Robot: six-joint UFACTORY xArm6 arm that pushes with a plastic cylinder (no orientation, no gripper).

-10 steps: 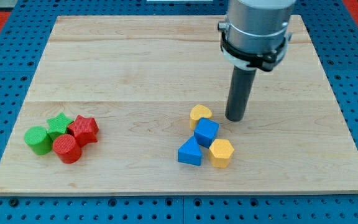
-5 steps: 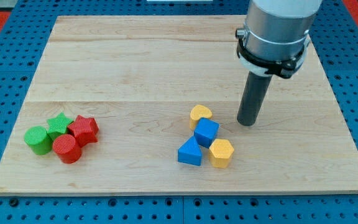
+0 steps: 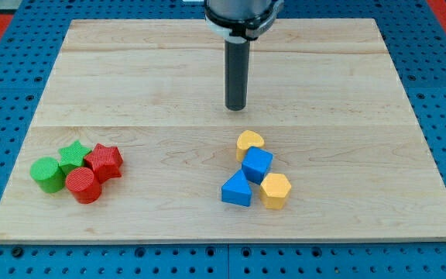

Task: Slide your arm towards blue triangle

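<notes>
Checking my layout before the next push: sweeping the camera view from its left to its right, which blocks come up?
Green cylinder → green star → red cylinder → red star → blue triangle → yellow heart → blue cube → yellow hexagon.

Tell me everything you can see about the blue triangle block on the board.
The blue triangle is a small, solid blue wedge, plastic-looking, lying on the wooden board in the cluster toward the view's lower middle. It is the leftmost piece there. The blue cube sits against it up and to the right, and the yellow hexagon is right beside it on the view's right. My tip is well above it in the view, not touching.
</notes>
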